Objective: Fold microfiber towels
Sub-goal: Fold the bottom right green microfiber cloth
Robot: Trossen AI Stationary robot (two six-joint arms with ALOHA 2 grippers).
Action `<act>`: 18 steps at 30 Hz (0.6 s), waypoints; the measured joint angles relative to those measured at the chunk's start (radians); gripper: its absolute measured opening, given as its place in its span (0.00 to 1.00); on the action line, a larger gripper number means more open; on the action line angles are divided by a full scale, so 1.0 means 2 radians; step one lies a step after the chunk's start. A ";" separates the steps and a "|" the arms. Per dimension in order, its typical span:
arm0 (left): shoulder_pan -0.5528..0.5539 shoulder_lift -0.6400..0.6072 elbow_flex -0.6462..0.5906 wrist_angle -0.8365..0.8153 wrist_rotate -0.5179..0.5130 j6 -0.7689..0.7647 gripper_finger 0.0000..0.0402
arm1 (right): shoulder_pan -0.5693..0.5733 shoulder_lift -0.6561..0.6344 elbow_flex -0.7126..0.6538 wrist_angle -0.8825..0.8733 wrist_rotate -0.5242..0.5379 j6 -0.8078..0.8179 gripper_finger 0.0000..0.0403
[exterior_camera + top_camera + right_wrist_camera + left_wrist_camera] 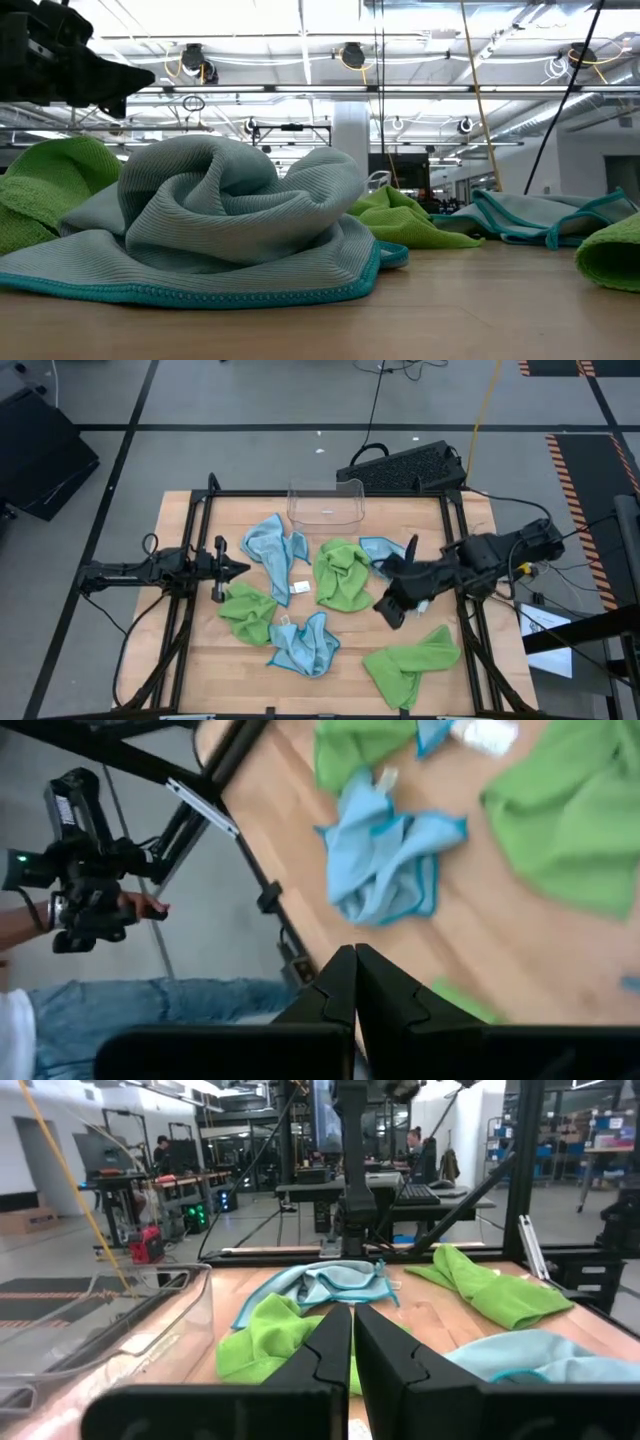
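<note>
Six microfiber towels lie crumpled on the wooden table. In the far half lie a light blue one (275, 550), a lime green one (343, 573) and a second blue one (380, 550). In the near half lie a green one (247, 610), a blue one (303, 642) and a green one (412, 660). My left gripper (243, 568) is shut and level at the table's left side, beside the far-left blue towel. My right gripper (388, 612) is shut, raised above the table right of the middle and pointing slantwise down; the near blue towel (385, 855) lies ahead of it.
A clear plastic bin (326, 503) stands at the table's far edge. A dark keyboard (405, 468) lies beyond the far right corner. Black frame rails (190, 600) run along both sides. A person holding a dark device (90, 870) is beyond the table's edge.
</note>
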 joint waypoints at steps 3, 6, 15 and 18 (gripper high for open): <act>0.000 0.000 0.000 0.009 -0.012 0.001 0.05 | 0.023 0.013 0.000 0.001 -0.014 0.052 0.00; 0.000 0.000 0.000 0.014 -0.013 -0.052 0.05 | 0.046 0.028 0.000 0.001 -0.027 0.108 0.00; -0.012 0.030 0.083 -0.022 0.002 -0.088 0.05 | 0.096 0.053 -0.022 0.005 -0.024 0.264 0.00; -0.013 0.066 0.146 -0.056 -0.002 -0.088 0.05 | 0.101 0.051 -0.039 0.024 -0.025 0.269 0.00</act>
